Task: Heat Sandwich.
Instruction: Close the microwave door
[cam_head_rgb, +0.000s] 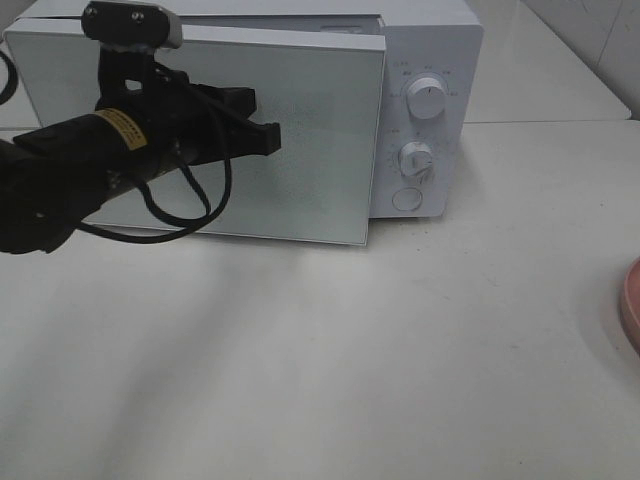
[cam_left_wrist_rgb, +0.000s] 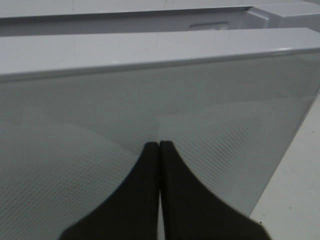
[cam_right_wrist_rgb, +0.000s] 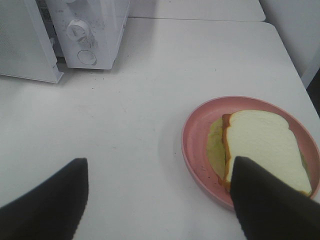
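The sandwich, white bread with a brown crust and pale yellow-green filling, lies on a round pink plate at the table's right; only the plate's rim shows in the high view. My right gripper hangs open over the table beside the plate, one finger covering the plate's near edge. The white microwave stands at the back, its door ajar. My left gripper is shut, empty, with its tips at the door's front face.
Two dials and a round button sit on the microwave's right panel. The door's free edge juts toward the table in front. A black cable loops under the left arm.
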